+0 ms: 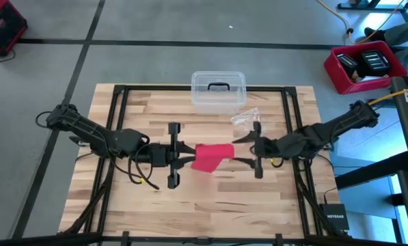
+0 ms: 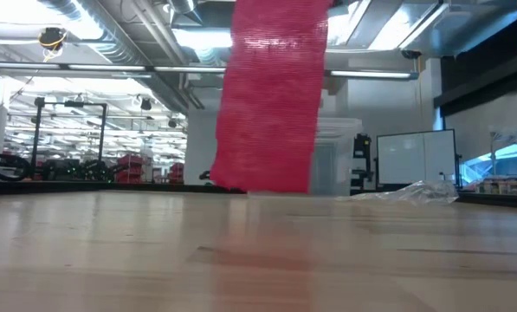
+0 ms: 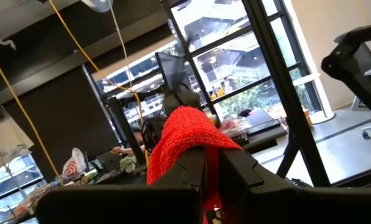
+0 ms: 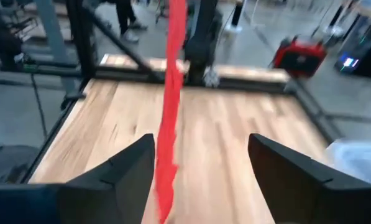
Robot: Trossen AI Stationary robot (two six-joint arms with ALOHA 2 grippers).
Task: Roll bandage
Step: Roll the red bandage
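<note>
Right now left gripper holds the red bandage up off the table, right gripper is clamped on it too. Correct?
Not quite. The left gripper does hold the bandage up, but the right gripper is open, with the strip hanging free between its fingers, as the right wrist view shows.

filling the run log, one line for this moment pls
stage: bandage lifted off table | left gripper: shut on bandage | right gripper: open, bandage hanging between fingers

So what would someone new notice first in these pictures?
The bright red bandage, hanging as a long band above the middle of the wooden table. The left tool is shut on its upper end, while the right tool stands open beside the strip.
</note>
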